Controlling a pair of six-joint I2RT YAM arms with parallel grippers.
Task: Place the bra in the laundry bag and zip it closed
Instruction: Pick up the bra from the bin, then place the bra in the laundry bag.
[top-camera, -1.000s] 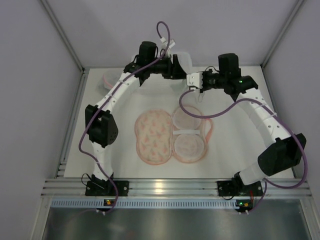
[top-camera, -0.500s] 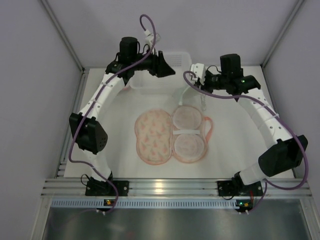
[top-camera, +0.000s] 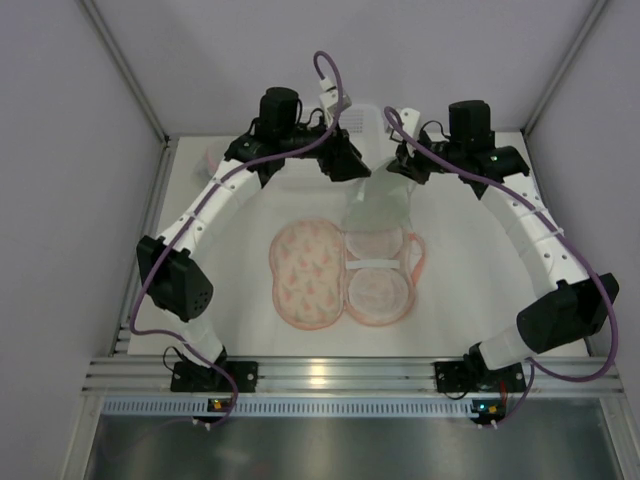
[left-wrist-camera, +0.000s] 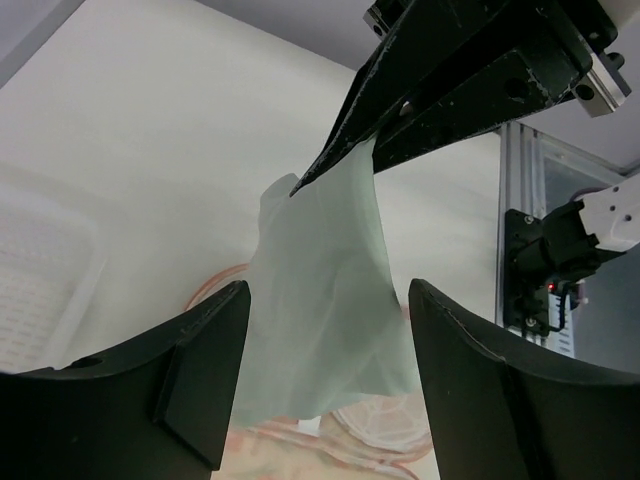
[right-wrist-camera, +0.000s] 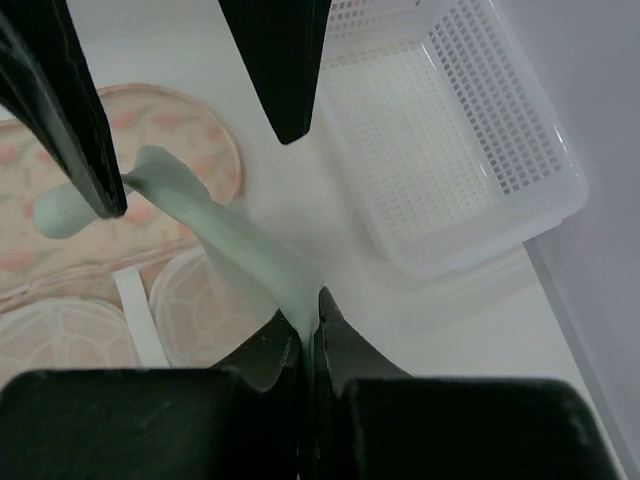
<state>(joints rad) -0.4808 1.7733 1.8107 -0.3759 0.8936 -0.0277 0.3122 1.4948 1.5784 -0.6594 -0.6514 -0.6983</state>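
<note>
At centre of table (top-camera: 470, 300): laundry bag (top-camera: 335, 272), open, 2 halves side by side. Behind it, at rear edge: basket (right-wrist-camera: 450, 130). Above bag's right half, before basket: bra (top-camera: 378, 210), hanging.

The bra (top-camera: 375, 205) hangs as a limp curtain from the clamped right tool (right-wrist-camera: 310, 315) above the far end of the laundry bag (top-camera: 345, 270); the left tool (left-wrist-camera: 328, 290) stands just beside it, jaws spread wide with the cloth before the gap, so the back middle of the desk (top-camera: 470, 300) is crowded. The basket (right-wrist-camera: 440, 130) fills the far edge behind both tools; bare desk lies left and right of the laundry bag and along the near edge, while the side walls (top-camera: 90, 200) close each flank
</note>
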